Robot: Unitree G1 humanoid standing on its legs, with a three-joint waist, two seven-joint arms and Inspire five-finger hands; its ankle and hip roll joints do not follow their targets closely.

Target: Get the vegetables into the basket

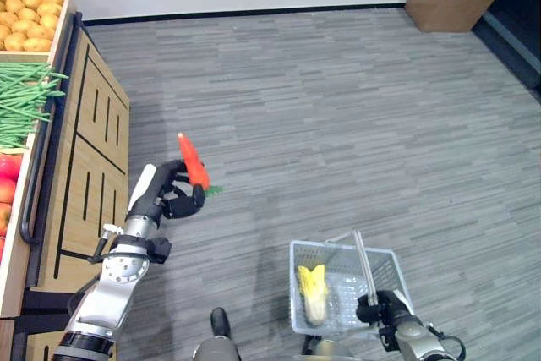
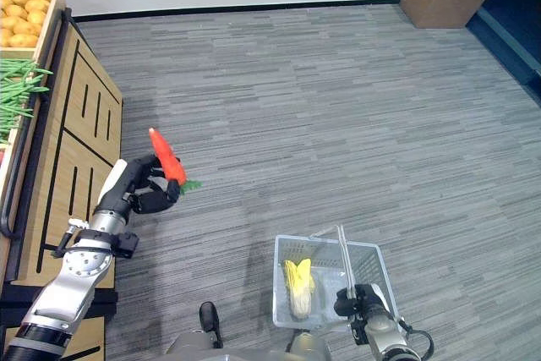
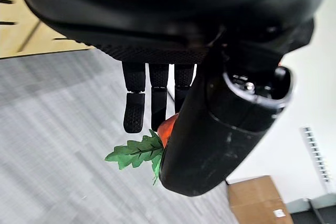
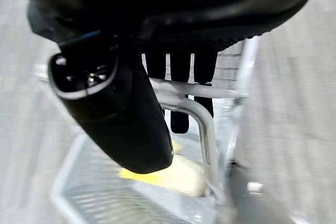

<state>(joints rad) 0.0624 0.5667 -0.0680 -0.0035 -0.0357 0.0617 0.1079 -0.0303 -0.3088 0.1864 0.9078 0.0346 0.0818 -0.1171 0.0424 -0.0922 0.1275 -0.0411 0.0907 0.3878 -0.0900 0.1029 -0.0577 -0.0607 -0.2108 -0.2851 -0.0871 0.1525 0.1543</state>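
Left hand [image 1: 173, 192] grips the carrot [image 1: 193, 164], tip up; the basket [image 1: 297, 289] hangs well to its right, handle clasped by the right hand [image 1: 385, 308].

Lighting from my head views is bright, even and diffuse, with soft shadows on the grey floor [image 1: 338, 107]. No glare. My right wrist view is motion-blurred: the basket [image 4: 157, 198] and floor smear. My left wrist view is sharp, the wall overexposed.
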